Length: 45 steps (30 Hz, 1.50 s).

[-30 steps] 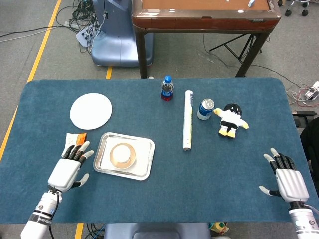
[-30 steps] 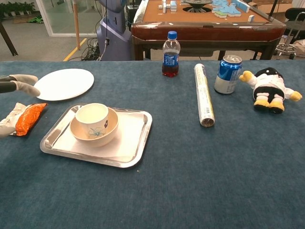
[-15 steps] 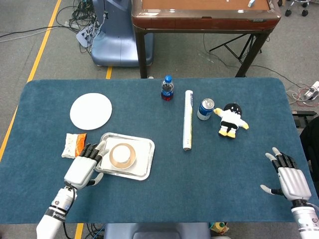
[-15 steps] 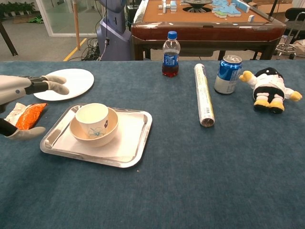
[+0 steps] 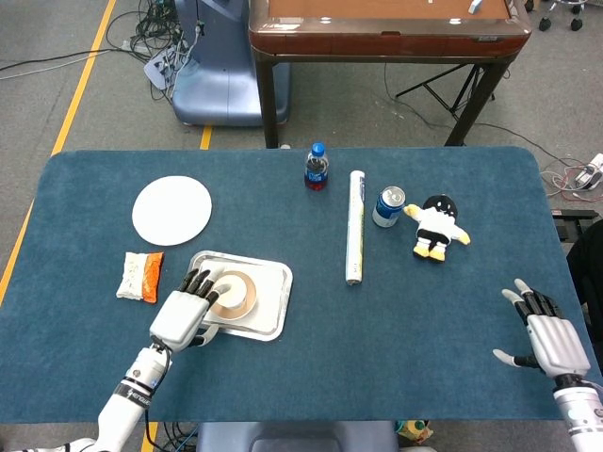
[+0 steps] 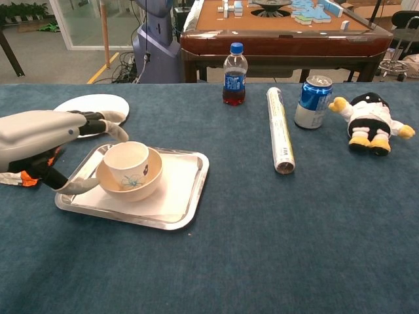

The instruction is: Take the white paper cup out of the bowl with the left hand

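At lower left, the open left hand (image 6: 39,140) reaches around the white paper cup (image 6: 127,162) in the bowl (image 6: 139,185), not gripping it.

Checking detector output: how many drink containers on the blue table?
3: bottle at the far edge, can to its right, white paper cup in the bowl. None seem hidden.

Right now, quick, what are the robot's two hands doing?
Left hand: open, fingers spread beside the white paper cup in the bowl, holding nothing.
Right hand: open, holding nothing.
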Tool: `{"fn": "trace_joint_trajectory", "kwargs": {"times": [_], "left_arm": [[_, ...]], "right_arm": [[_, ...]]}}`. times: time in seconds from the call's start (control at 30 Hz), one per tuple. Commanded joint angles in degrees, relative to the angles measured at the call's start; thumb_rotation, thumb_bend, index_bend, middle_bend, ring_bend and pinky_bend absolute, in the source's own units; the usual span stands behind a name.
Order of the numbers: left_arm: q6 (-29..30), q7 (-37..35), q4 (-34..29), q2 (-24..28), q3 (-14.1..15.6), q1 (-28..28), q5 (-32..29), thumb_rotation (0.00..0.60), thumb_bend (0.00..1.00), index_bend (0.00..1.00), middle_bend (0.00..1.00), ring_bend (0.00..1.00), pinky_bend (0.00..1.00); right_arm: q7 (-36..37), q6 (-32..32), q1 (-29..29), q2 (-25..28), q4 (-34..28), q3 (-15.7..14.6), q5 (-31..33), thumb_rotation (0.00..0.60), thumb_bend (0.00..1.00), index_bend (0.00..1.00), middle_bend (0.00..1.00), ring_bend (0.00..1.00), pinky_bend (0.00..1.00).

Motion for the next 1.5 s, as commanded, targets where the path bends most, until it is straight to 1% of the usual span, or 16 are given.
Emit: {"fn": "trace_joint_trajectory", "kwargs": {"times": [0.03,0.37,1.1,1.5], "left_arm": [[-0.61,-0.06,1.11,-0.90,-0.28,-0.95,-0.76,0.600,0.32,0.20,0.00,0.00,0.00],[-1.38,-1.53,3.40,-1.61,-0.97,-3.08,-2.49,0.600,0.32,0.22,0.00,0.00,0.00],[-1.26,-5.49,6.48,-1.87,0.49,-4.17,-3.55,0.600,0.32,0.28,0.00,0.00,0.00],[-1.49,-10.02,9.26,-2.19,1.39,-3.87,-2.10,0.600,0.32,0.28,0.00,0.00,0.00]], "right_arm": [[0.65,-0.27,0.06,0.22,0.23,-0.06,0.04,0.600,0.20,0.00,0.00,0.00,0.00],[1.67,-0.73,0.22,0.37,0.74,-0.09,0.54,0.600,0.20,0.00,0.00,0.00,0.00],[2.13,-1.57,0.73,0.28,1.31,-0.28,0.89,0.600,0.20,0.00,0.00,0.00,0.00],[1.32,-1.34,0.74,-0.03,1.24,-0.41,0.98,0.600,0.20,0.00,0.00,0.00,0.00]]}}
